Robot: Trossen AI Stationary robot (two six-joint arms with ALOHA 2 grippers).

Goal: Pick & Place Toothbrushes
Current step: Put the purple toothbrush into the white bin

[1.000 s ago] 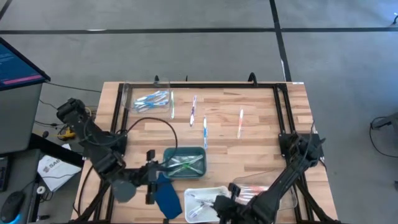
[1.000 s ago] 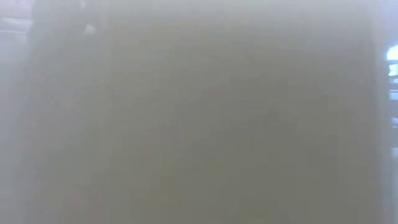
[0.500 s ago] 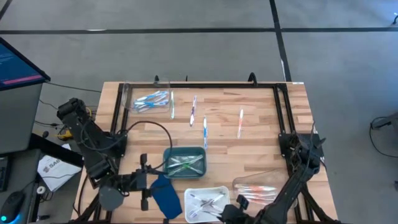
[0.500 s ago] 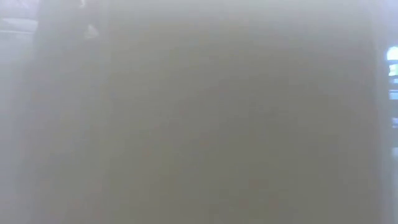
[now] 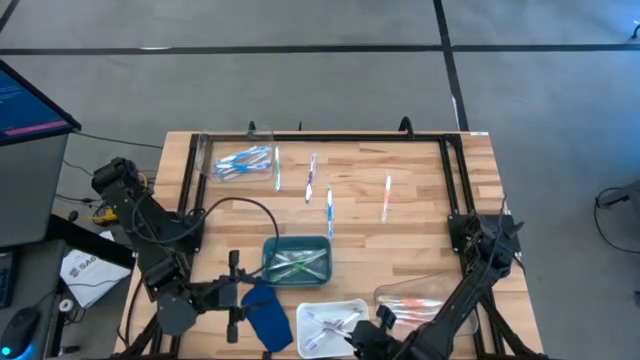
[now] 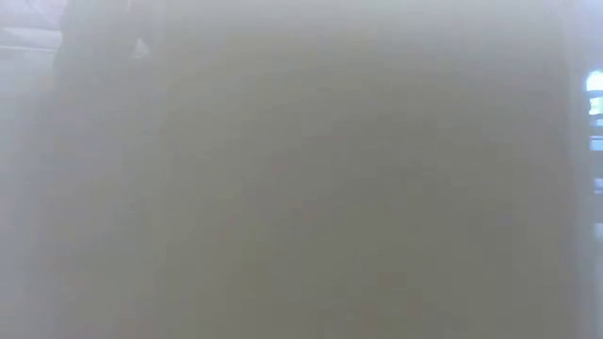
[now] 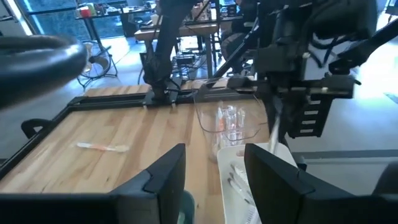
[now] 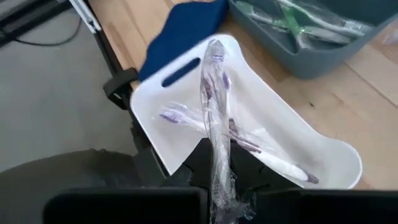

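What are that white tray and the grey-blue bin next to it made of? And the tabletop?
White tray: looks like glossy moulded plastic, with rounded rim and a cut-out handle slot. Grey-blue bin: likely plastic too, duller, with smooth thin walls. Tabletop: apparently wood, with pale jointed strips and visible grain.

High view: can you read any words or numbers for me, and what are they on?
Monitor screen: lines of writing and a pink bar, too small to read.
White sheet at the picture's left edge: dark print, too blurred to read.
Nothing else shows any writing.
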